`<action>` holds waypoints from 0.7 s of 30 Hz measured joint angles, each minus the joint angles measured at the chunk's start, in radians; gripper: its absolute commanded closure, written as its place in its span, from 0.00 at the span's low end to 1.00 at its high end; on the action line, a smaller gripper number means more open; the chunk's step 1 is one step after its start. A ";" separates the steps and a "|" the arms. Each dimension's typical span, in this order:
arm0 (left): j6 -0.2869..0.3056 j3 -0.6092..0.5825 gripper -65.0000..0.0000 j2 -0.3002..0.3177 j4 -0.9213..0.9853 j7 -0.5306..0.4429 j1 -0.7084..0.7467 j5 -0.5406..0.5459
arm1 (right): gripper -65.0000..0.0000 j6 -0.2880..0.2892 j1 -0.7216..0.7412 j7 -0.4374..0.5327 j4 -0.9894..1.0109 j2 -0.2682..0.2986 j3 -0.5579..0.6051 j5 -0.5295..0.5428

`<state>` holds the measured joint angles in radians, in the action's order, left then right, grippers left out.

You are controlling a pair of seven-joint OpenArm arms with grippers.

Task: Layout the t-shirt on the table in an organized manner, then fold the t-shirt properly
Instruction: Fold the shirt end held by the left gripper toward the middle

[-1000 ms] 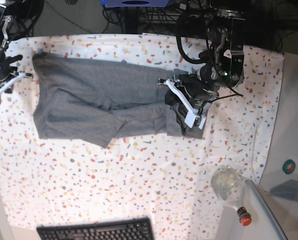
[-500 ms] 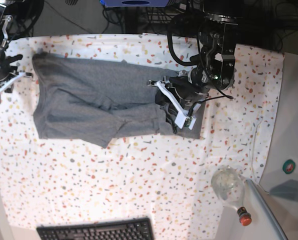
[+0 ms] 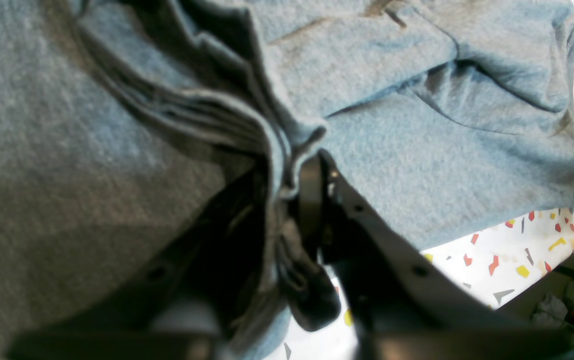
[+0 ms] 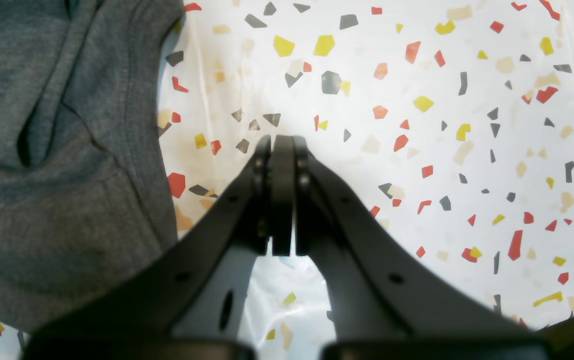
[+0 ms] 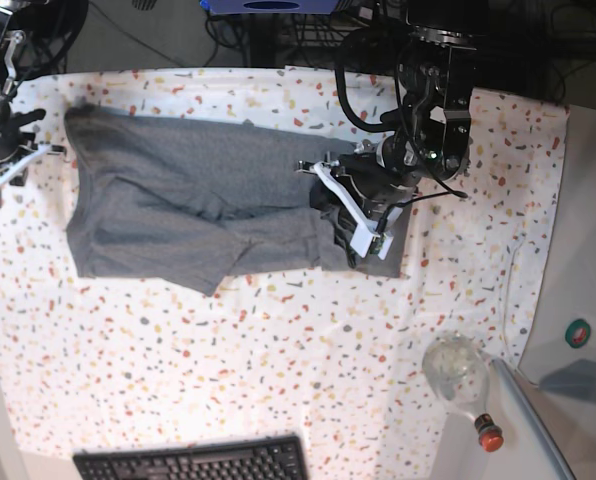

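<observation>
bare table [image 5: 278, 360] foreground, bottle [image 5: 463, 385] right

No legible text, labels or numbers (keyboard [image 5: 193, 460] keys unreadable)

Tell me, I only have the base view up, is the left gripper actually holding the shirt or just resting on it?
Observer: The left wrist view shows the left gripper shut on a bunched fold of the t-shirt, several layers pinched between its fingers.
Operator: And the right gripper, has it got anything?
Observer: No. In the right wrist view the right gripper is shut on nothing, its fingertips pressed together over bare table.
Operator: How near is it to the fabric?
Observer: Apart from it. The shirt's hemmed edge lies to the side of the fingers with speckled cloth showing between them.
</observation>
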<state>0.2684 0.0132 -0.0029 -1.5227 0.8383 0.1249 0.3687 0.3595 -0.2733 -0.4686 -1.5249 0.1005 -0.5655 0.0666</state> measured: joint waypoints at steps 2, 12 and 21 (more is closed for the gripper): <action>0.000 0.000 0.66 0.000 0.000 0.000 0.000 0.000 | 1.00 0.000 -0.002 0.000 0.000 0.000 0.000 0.000; 0.000 -0.109 0.53 -0.042 0.035 -0.003 -0.060 0.002 | 1.00 0.000 -0.005 0.000 -0.002 -0.001 0.000 0.000; 0.019 -0.051 0.55 -0.040 -0.084 -0.008 -0.036 0.026 | 1.00 0.000 -0.015 -0.010 -0.014 0.000 -0.006 0.048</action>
<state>0.2874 -0.0376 -0.0429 -1.6062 0.8307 0.0891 0.3943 0.3595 -0.2882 -0.4786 -1.5391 0.1005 -0.5716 0.1146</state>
